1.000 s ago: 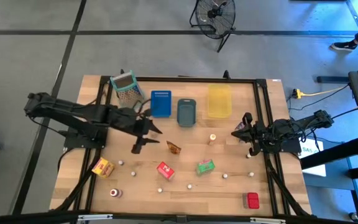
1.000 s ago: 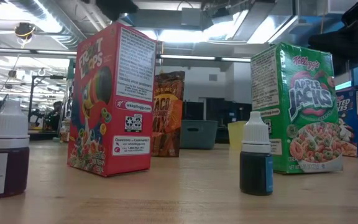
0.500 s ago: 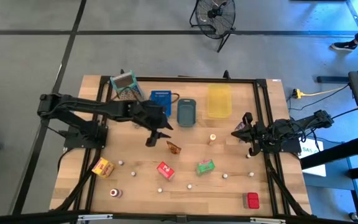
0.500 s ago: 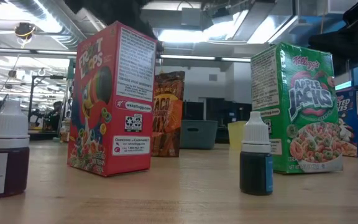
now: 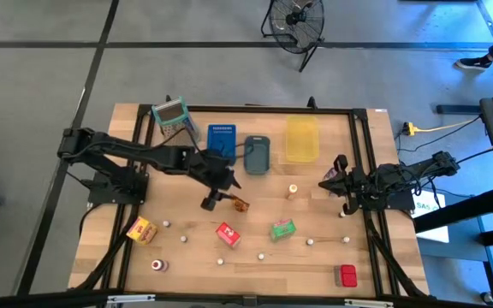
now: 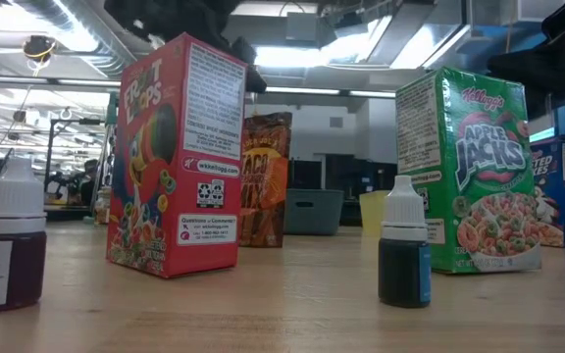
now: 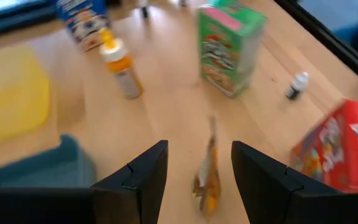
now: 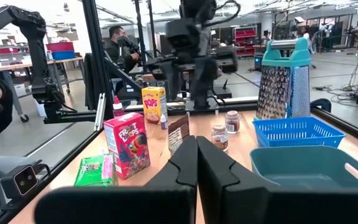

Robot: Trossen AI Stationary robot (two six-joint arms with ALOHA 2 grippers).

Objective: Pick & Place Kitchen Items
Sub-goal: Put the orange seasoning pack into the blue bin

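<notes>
A brown packet (image 5: 240,204) stands upright on its bottom edge at the table's middle; the left wrist view shows it edge-on (image 7: 207,182). My left gripper (image 5: 220,198) is open and slants down over it, one finger on each side of it (image 7: 197,152), touching nothing. A red carton (image 5: 227,233), a green carton (image 5: 282,228) and a yellow-orange carton (image 5: 141,230) stand nearer the front edge. An orange bottle (image 5: 293,191) stands to the packet's right. My right gripper (image 5: 324,183) is shut and level at the table's right side.
A blue tray (image 5: 222,141), a grey tray (image 5: 257,154) and a yellow tray (image 5: 301,139) lie along the far edge, with a box grater (image 5: 173,118) at the far left. Small white-capped bottles dot the front half. A red piece (image 5: 347,275) lies at the front right.
My left gripper has moved toward the table's right edge and come down toward the brown packet, rolling a little on the way. It now stands over the packet. Its fingers have stayed open.
</notes>
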